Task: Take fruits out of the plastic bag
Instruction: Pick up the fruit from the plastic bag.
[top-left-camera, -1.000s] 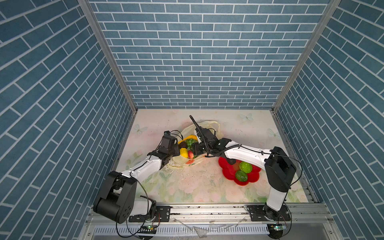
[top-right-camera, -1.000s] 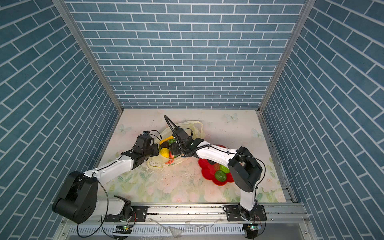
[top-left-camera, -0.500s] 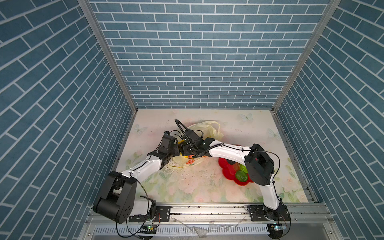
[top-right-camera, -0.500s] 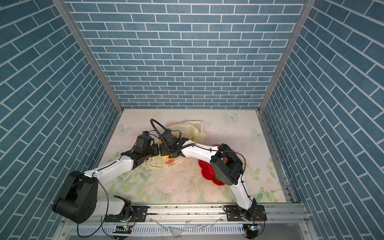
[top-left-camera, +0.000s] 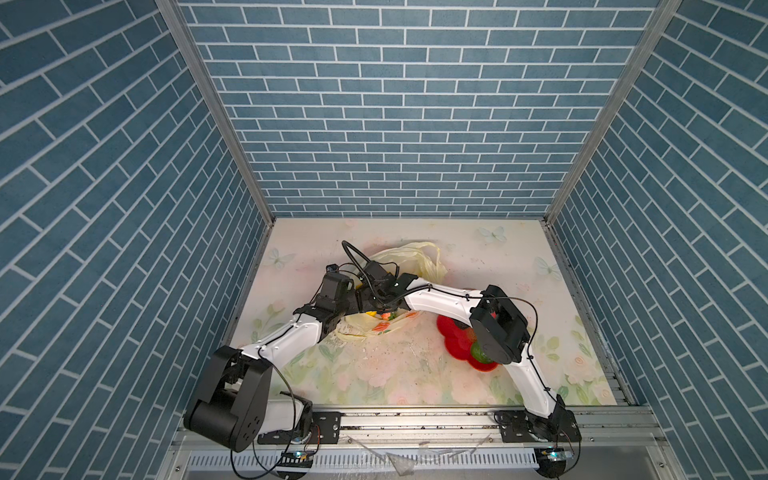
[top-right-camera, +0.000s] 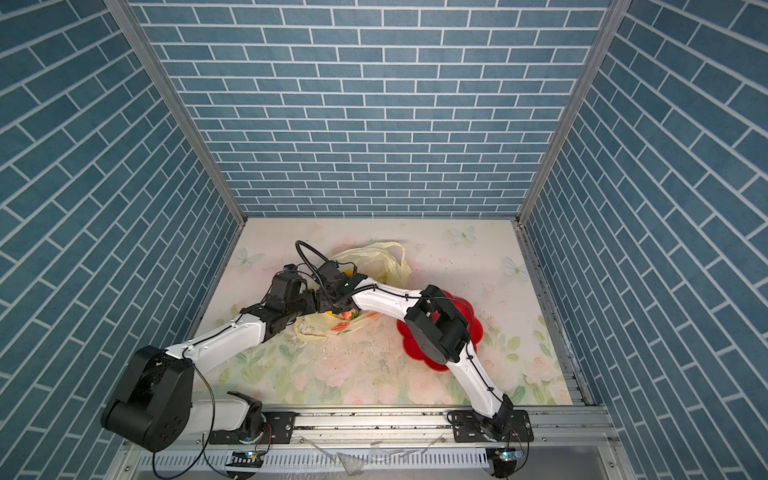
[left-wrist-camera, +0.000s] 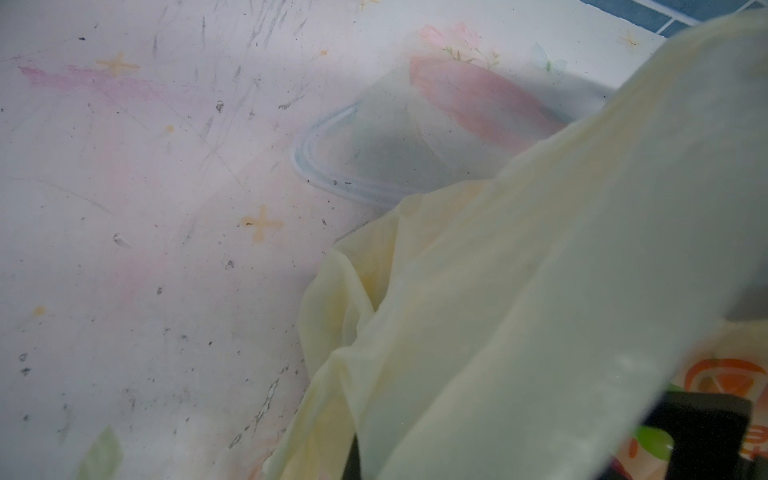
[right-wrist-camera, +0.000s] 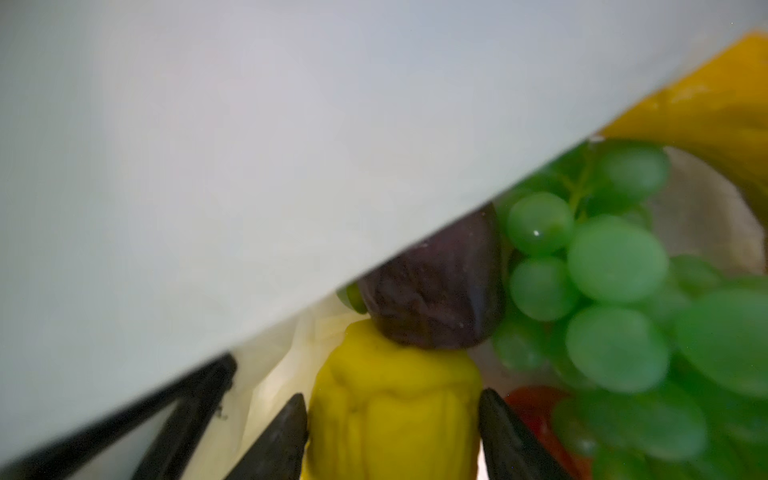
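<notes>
Inside the crinkly cream-yellow plastic bag (top-left-camera: 419, 259), the right end effector (right-wrist-camera: 390, 395), jaws spread and unclamped, straddles the ridged yellow toy fruit (right-wrist-camera: 399, 428) dead ahead.

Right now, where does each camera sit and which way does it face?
Top views: high over the front, looking down at the table; left arm, right arm whole.
Left wrist: low, facing across the table along the plastic bag; a dark robot part shows.
Right wrist: peering into the bag at a yellow fruit between its own jaws, green grapes beside.
Shared: both wrist views show the bag.
</notes>
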